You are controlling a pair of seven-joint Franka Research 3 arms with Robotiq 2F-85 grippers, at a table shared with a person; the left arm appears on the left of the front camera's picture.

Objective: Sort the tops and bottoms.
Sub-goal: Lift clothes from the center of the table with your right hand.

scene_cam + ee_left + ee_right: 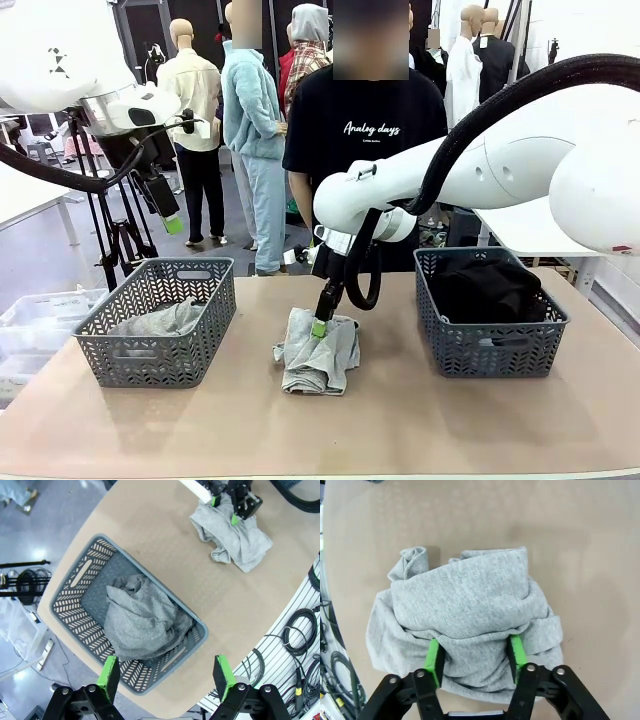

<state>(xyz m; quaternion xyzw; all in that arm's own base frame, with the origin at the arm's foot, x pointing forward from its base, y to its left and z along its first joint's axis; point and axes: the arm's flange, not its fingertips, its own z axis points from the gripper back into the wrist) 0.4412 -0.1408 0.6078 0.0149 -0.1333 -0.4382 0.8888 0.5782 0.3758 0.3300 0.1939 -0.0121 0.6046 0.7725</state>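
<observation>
A crumpled grey garment [322, 362] [237, 537] [465, 592] lies on the table's middle. My right gripper [320, 327] [223, 510] [475, 657] is down on it, with the green pads pressed into a thick fold bunched between them. Another grey garment [160, 320] [142, 617] lies in the left grey basket [150, 362] [70, 577]. Black garments [485, 285] fill the right grey basket [490, 352]. My left gripper [170, 215] [165, 677] hangs open and empty high above the left basket.
A person in a black T-shirt with white lettering [365, 125] stands at the table's far side, behind the middle. Cables [300, 630] run along the floor past the table's near edge. Bare tabletop [300, 430] lies in front of the baskets.
</observation>
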